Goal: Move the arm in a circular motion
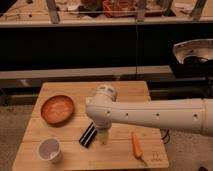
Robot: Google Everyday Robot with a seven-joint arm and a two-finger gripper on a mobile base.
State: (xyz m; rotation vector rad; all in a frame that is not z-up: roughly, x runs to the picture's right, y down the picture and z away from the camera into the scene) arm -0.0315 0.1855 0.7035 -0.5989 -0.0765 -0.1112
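Note:
The arm [150, 116] is large, glossy white, with small dark dots, and reaches in from the right edge across the wooden table [75, 155]. Its bulbous joint [102, 107] hangs over the table's middle. Below it the slim pale end with the gripper [103, 139] points down, well above the table surface, right beside a black rectangular object [88, 135]. The gripper holds nothing that I can see.
An orange bowl [57, 109] sits at the left of the table. A white cup [49, 149] stands at the front left. A carrot [136, 144] lies at the front right. A dark shelf unit stands behind, and a round metal fixture [195, 56] at the right.

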